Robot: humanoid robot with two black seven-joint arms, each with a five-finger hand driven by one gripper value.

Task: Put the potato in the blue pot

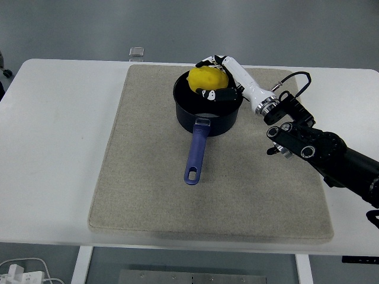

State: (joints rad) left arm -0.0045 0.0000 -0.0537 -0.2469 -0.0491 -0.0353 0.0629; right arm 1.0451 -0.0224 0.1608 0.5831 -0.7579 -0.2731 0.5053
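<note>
1. The right hand (214, 78) reaches in from the right edge over the far part of the worktop (59, 136), its white forearm leading back to the black arm.
2. Its fingers (208, 93) are curled round the yellow potato (208, 78), one set over the top and far side, another under its near side, and the hand is opening to let go of it.
3. The potato sits over the far right part of the blue pot (206, 107), level with the rim; whether it touches the pot's inside cannot be told.
4. The pot stands upright on a beige mat (148, 189), its blue handle (196, 154) pointing toward the near edge.
5. A small clear object (137, 52) lies at the worktop's far edge, beyond the mat.
</note>
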